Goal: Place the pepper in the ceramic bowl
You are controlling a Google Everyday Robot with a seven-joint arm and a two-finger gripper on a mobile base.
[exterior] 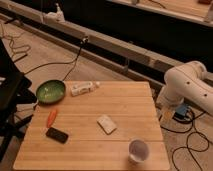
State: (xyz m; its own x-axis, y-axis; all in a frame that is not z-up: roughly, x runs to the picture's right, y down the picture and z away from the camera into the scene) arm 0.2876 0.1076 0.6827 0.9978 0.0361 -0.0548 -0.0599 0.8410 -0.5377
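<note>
Your claw (pixel 169 106) sits off the worktop's (pixel 127 102) right edge; spread or pressed, I cannot tell; the pepper (pixel 51 118) lies far left, near the ceramic bowl (pixel 50 92); approach from above, avoiding the phone (pixel 57 134) just beside it.

The ceramic bowl (pixel 50 92) is showing glossy green with a paler speckled inside, and the pepper (pixel 51 118) is showing orange-red on the pale wood-grain counter (pixel 131 102). The phone (pixel 57 134) is showing black; the cup (pixel 138 149) and the small packet (pixel 106 124) are showing white. The white arm (pixel 187 86) is standing right of the counter, its gripper just off the counter's edge.
</note>
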